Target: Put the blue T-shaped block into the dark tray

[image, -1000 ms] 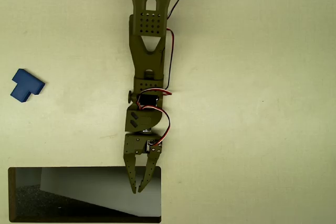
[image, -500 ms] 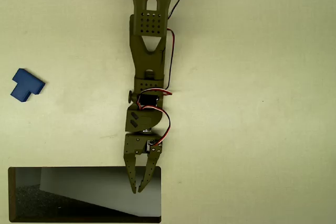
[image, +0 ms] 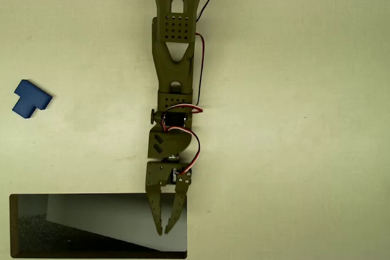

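Observation:
The blue T-shaped block (image: 30,99) lies flat on the pale table at the far left of the overhead view. The dark tray (image: 12,226) sits along the bottom edge, with a slanted pale-grey panel (image: 116,220) inside it. My green gripper (image: 163,231) hangs over the tray's right part, far from the block. Its fingertips nearly touch and nothing is between them.
The green arm (image: 177,59) stretches down from the top centre, with red and black wires along its right side. Bare table lies to the right of the arm and between the arm and the block.
The gripper has moved a little further down over the tray and slightly right. The block and tray have not moved.

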